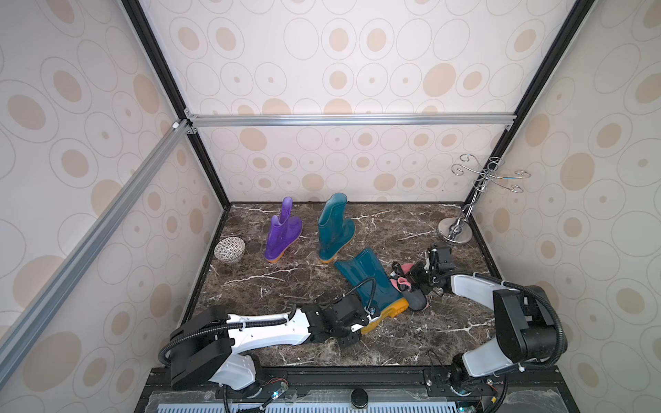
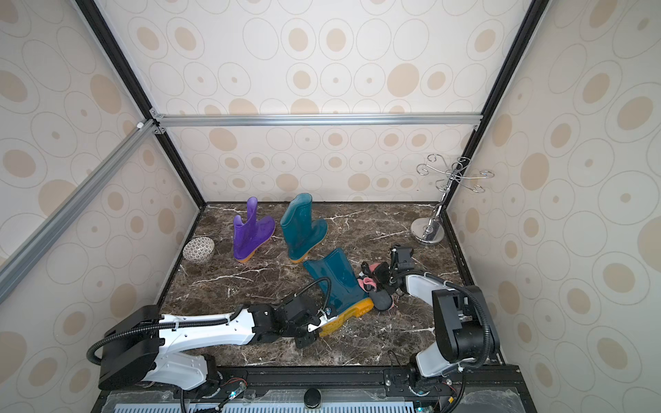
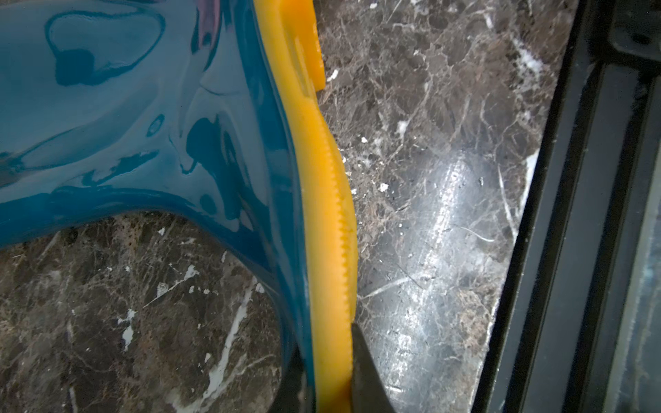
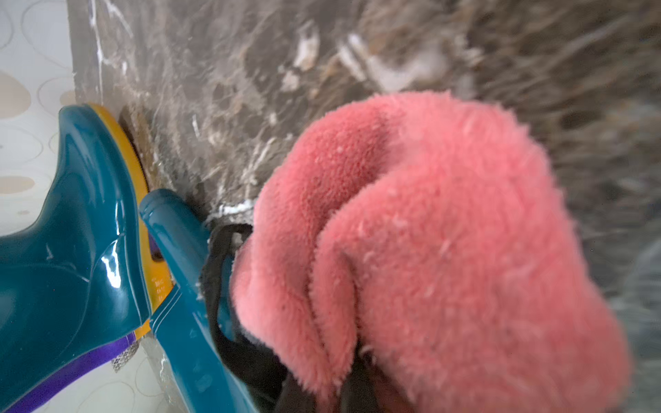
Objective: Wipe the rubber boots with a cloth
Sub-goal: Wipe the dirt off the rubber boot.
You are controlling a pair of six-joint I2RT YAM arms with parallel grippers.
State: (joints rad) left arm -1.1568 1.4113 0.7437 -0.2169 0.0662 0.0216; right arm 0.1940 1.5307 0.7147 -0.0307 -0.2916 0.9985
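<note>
Lying teal boot (image 1: 370,282) is on its side on the marble tabletop (image 1: 286,286), near centre-front. Its opening points to the back and its yellow sole (image 3: 329,214) points to the front edge.

Left gripper (image 1: 362,321) comes in low from the front-left. The left wrist view shows its jaws clenched on the sole rim, one dark finger (image 3: 368,375) on the tread side and the other on the teal side. My read is that it pins the boot so it can't slide or roll under wiping pressure. Gripping the sole also leaves the glossy upper free to wipe.

Right gripper (image 1: 415,279) sits on the other side of that boot. Its dark fingertips show in the right wrist view, and the pink cloth (image 4: 429,250) bunches right at its tip, so the jaws are clamped on the cloth. A wad sticks out ahead and the dark edging hangs loose. In both top views the cloth is at the boot's ankle/shaft edge, touching or just about; exact contact is unclear. The grey reverse trails on the tabletop beside the heel.

The step looks like wiping the side of the laid-down boot, held flat to give a broad surface.

The purple boot (image 1: 282,232) and upright teal boot (image 1: 334,229) stand side by side at the back, apart from both arms; whether they are wiped can't be told.

A patterned bowl (image 1: 229,249) sits at the left edge and a chrome hook stand (image 1: 456,229) in the back right corner, both out of the way.

Risk: the loose edging may snag, or the boot may pivot on the sole grip.
</note>
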